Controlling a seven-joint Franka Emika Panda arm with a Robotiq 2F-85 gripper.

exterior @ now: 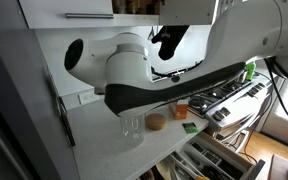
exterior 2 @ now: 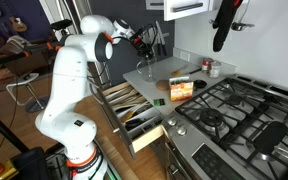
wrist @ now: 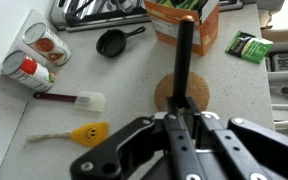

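Pale kitchen counter (wrist: 124, 90) beside a gas stove (exterior 2: 234, 115), with a utensil drawer (exterior 2: 134, 105) open below. The gripper (wrist: 181, 122) is clamped on a slim black utensil (wrist: 184, 60), held over a clear glass container.

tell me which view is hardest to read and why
In an exterior view the arm looms soft near the lens, hiding much of the counter; in an exterior view the same arm is sharp, evenly lit; wrist view: the pincer and its black bar are dark, the counter bright.
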